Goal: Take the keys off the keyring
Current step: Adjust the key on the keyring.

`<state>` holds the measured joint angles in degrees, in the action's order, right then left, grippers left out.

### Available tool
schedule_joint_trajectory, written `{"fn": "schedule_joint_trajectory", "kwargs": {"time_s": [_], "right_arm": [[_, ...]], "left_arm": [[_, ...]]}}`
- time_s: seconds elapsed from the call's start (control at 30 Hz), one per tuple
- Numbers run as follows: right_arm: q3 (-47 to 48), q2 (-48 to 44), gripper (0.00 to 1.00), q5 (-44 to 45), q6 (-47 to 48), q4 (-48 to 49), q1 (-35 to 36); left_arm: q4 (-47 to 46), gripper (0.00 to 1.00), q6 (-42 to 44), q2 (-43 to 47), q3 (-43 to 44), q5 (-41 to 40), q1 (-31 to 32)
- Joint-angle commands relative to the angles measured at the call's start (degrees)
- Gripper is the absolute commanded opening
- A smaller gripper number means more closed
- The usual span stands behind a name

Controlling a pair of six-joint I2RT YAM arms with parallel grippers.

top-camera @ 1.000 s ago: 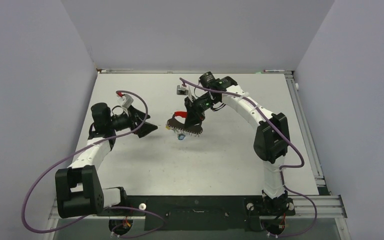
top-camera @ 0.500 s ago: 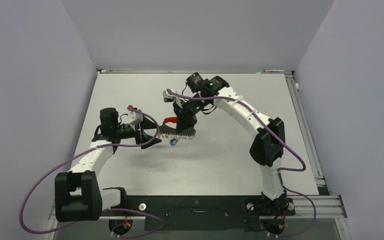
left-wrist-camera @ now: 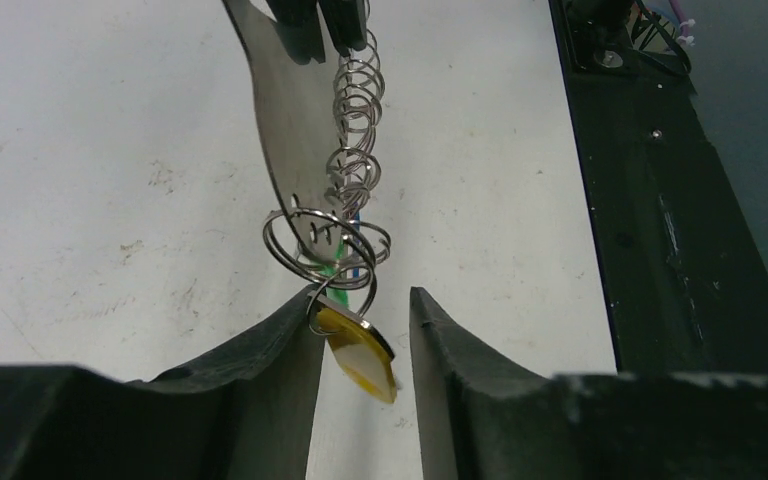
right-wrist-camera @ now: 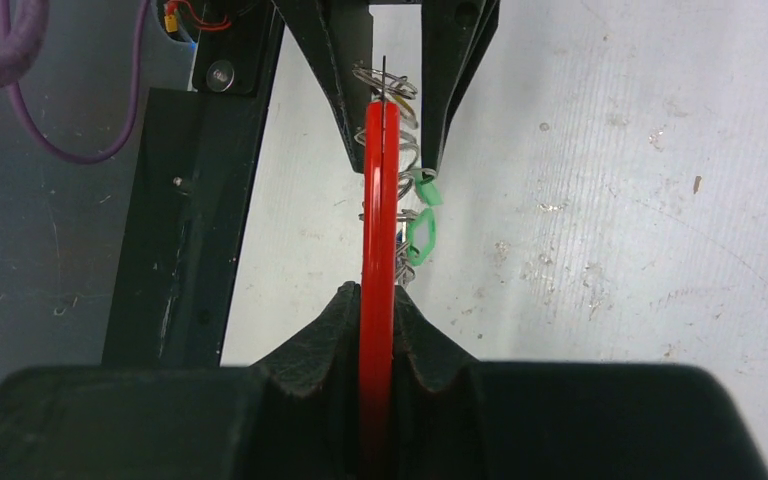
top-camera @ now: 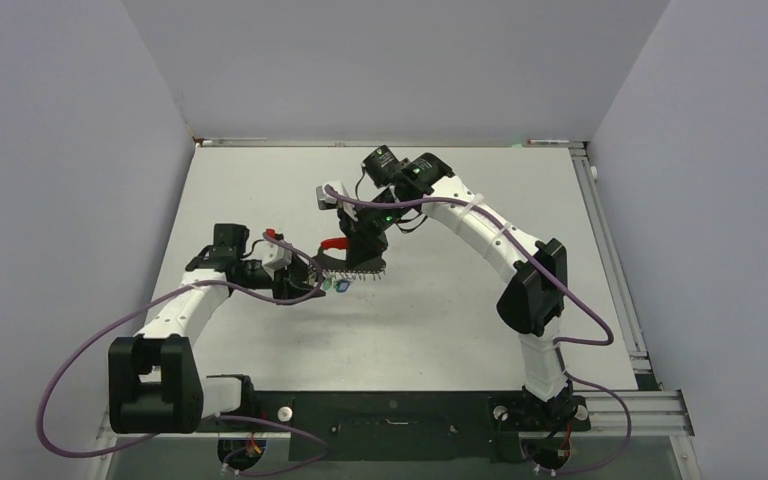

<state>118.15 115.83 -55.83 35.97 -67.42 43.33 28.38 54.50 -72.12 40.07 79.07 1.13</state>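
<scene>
My right gripper is shut on the keyring's rigid red handle, which it holds above the table. From the edge of the handle's metal plate hangs a row of silver rings, some with keys. A yellow-tagged key sits between the fingers of my left gripper. The left finger touches its ring; the right finger stands apart from it, so the jaws are open. Green tags and a bit of blue show beside the rings. In the top view the left gripper meets the keys just below the right gripper.
The black base rail runs along the near table edge, seen to the right in the left wrist view. Purple cables loop from both arms. Grey walls close in the table on three sides.
The right arm carried the keyring left and nearer. The left arm swung right to the hanging keys, and its jaws narrowed around the yellow-tagged key.
</scene>
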Motion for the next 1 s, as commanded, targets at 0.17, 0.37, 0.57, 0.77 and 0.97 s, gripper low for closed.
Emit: {"fn": "schedule_joint_trajectory", "kwargs": {"time_s": [0.17,0.37,0.57,0.77,0.97], "right_arm": [[2.9,-3.93,0.05,-0.33,0.59,0.31,0.22],[2.17,-4.67,0.05,0.0,0.53,0.51,0.05],[0.61,-5.59,0.05,0.24,-0.89,2.91,-0.09],[0.34,-5.18,0.05,-0.5,-2.56,4.04,0.02],[-0.39,-6.03,0.05,0.31,-4.13,5.29,0.0]], "left_arm": [[51.19,0.05,50.7,-11.41,13.04,5.92,-4.17],[63.63,0.0,61.99,-17.97,15.9,9.64,-6.6],[63.64,0.0,49.64,-18.56,18.33,11.16,-6.58],[63.55,0.0,32.34,-21.58,23.47,11.77,-6.53],[63.29,0.0,22.22,-25.0,22.94,13.79,-6.01]]}}
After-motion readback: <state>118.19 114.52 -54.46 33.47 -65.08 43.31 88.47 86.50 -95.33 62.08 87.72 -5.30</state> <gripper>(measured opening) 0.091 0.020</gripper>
